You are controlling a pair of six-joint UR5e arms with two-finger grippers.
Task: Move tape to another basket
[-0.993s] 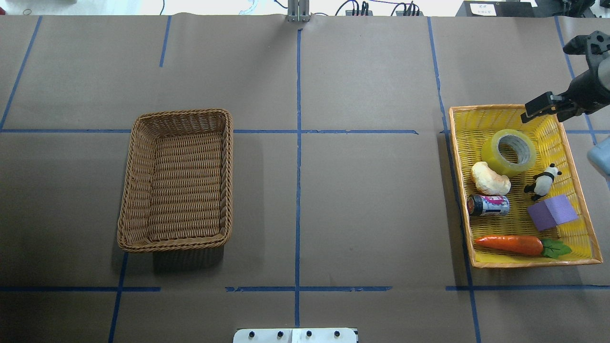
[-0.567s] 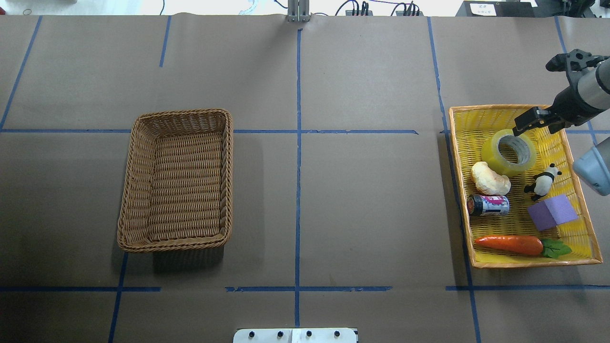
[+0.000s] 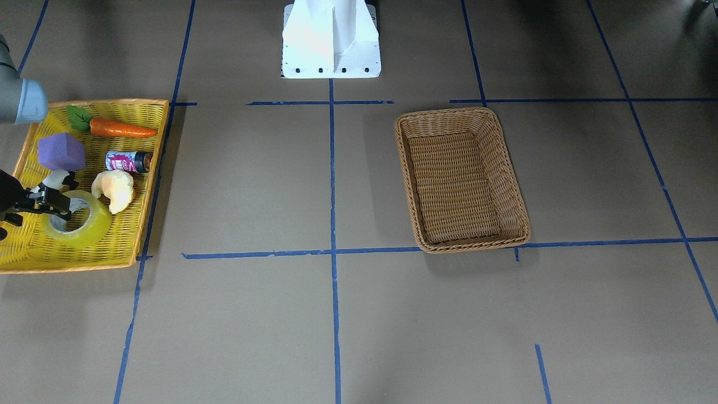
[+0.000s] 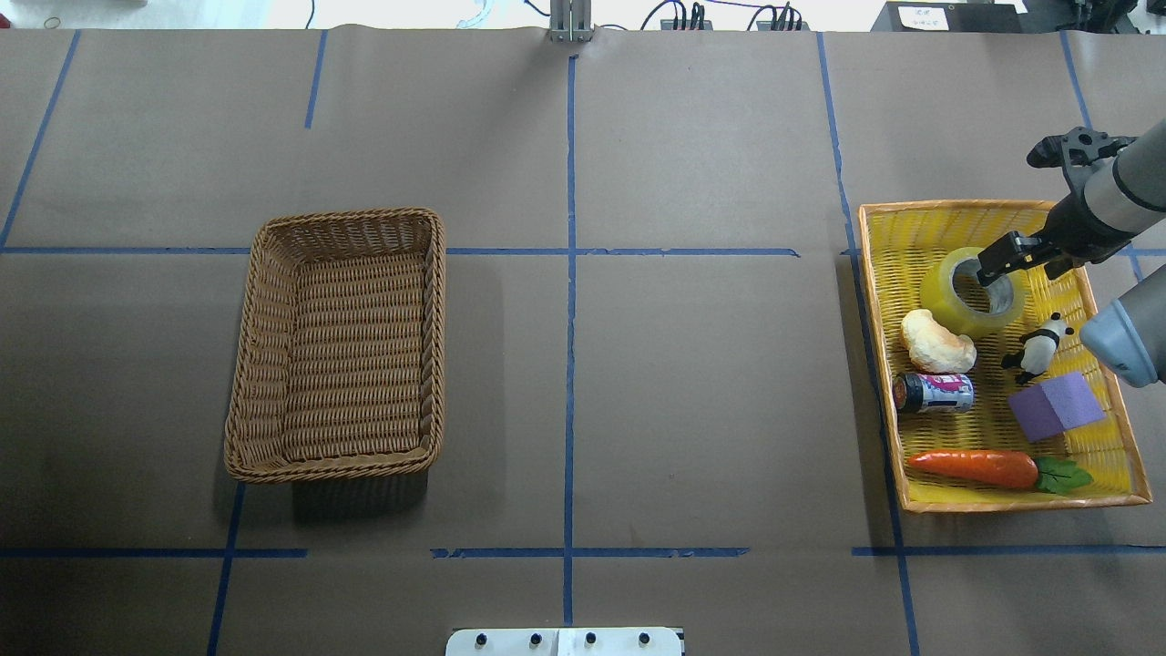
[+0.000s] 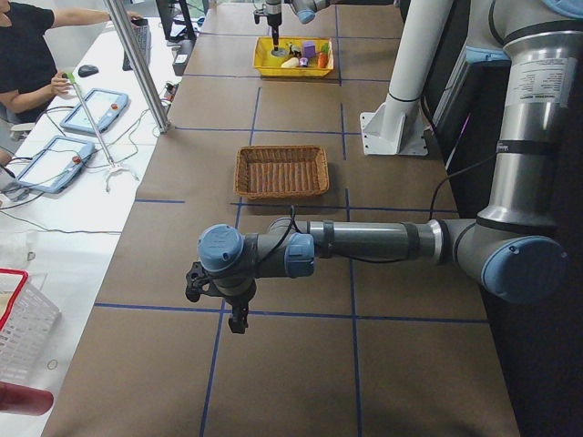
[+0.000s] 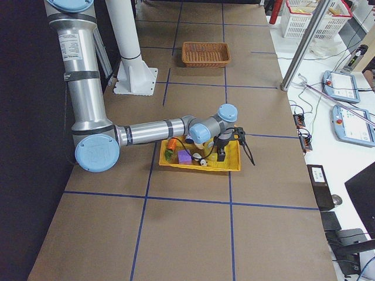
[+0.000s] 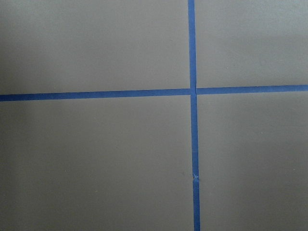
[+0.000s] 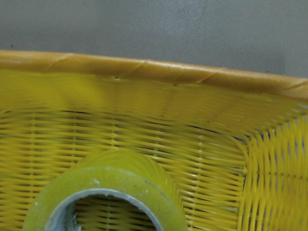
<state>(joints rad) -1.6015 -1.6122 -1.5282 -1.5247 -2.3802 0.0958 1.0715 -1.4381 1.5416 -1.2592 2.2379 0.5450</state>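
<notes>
My right gripper (image 4: pixel 1016 264) looks spread above the tape (image 4: pixel 947 297), which lies flat at the yellow tray's (image 4: pixel 929 204) far end. If I drop off-line, a finger may land on the roll's rim and shove it into the tray's wall.

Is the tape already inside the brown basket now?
No, the tape lies in the yellow tray far to the right, and the basket holds nothing.
</notes>
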